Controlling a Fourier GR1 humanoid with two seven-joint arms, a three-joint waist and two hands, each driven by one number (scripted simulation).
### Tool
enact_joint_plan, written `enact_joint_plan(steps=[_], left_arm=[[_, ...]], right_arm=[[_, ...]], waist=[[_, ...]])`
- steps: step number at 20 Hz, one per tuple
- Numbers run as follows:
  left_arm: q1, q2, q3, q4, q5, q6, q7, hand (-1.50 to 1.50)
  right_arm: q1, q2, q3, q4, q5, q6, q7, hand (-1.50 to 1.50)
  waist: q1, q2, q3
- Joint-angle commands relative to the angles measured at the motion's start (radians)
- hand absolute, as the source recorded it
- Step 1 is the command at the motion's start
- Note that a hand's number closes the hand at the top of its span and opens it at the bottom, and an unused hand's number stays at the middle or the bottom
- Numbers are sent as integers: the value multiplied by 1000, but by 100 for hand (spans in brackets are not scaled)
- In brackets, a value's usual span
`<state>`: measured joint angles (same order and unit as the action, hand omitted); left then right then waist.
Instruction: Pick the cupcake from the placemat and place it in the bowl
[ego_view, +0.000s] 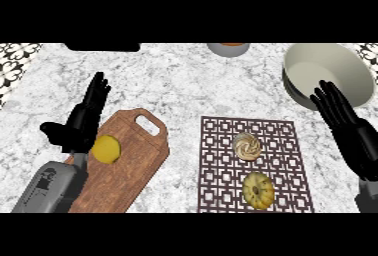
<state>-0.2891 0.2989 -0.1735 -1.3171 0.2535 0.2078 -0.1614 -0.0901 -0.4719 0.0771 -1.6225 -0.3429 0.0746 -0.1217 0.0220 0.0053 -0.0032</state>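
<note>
White and grey marble is covering the counter (184, 85), and a dark brown placemat (221, 165) with a square cut-out pattern is lying on it. The cupcake (247, 146) is sitting on the upper part of the placemat. It is small and round, with a tan and cream swirl on top. Just below it on the placemat, a round yellow-green thing (258, 191) with a dark middle is lying. Up and to the right of the placemat, a big pale bowl (347, 65) is standing on the counter. The right hand (348, 127) is hovering between the placemat and the bowl, with straight, spread fingers, holding nothing. Left of the placemat, a wooden cutting board (133, 165) is lying with a yellow ball-shaped thing (105, 149) on it. The left hand (80, 125) is resting at the board's left edge, fingers straight and pointing up.
</note>
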Motion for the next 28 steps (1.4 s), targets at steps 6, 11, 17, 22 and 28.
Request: enact_joint_plan(steps=[6,11,17,22,28], left_arm=[[33,44,-101,-66,-31,-100,72,0],[35,14,-176,-121,-26,-139,143,0],[71,-1,-198,-146,-34,-156,123,0],[61,24,-182,-145,-29,-169,151,0],[64,-4,-205,-176,-38,-148,172,0]], right_arm=[[90,202,-95,-36,249,-603,80,150],[148,350,29,27,487,-886,180,-150],[63,287,184,213,902,-934,474,-150],[-17,185,206,194,1038,-655,817,-150],[-111,180,287,155,912,-215,1137,-150]], waist=[[-86,-22,-2],[-26,-11,2],[5,-2,-3],[-5,-6,-8],[14,-9,-6]])
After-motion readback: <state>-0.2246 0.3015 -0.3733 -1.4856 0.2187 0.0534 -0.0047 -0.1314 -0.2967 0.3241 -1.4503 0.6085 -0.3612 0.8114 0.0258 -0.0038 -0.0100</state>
